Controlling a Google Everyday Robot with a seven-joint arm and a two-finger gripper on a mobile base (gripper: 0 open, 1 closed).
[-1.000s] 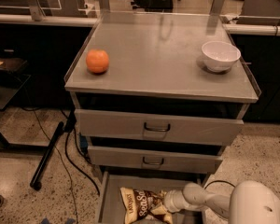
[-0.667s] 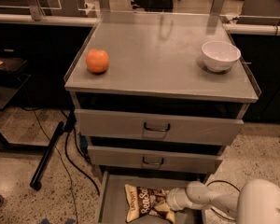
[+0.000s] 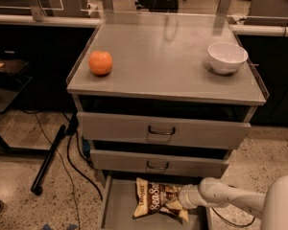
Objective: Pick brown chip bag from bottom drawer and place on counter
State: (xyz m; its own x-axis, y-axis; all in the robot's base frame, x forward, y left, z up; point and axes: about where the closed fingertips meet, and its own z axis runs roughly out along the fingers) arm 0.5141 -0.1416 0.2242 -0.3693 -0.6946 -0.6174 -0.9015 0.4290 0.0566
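Note:
The brown chip bag [image 3: 156, 199], dark brown and cream with white "Sea Salt" lettering, hangs tilted just above the floor of the open bottom drawer [image 3: 119, 210] at the frame's bottom. My gripper [image 3: 181, 198] comes in from the right on a white arm and is shut on the bag's right end; its fingers are mostly hidden behind the bag. The counter [image 3: 163, 56] is the grey cabinet top above the drawers.
An orange [image 3: 100, 62] sits on the counter's left side and a white bowl [image 3: 227, 57] on its right. Two closed grey drawer fronts with loop handles [image 3: 162, 131] stand above the open drawer. A dark pole and cables [image 3: 53, 157] lie on the floor at left.
The bag has risen a little and shifted up in the drawer with my gripper holding it. The arm has lifted slightly.

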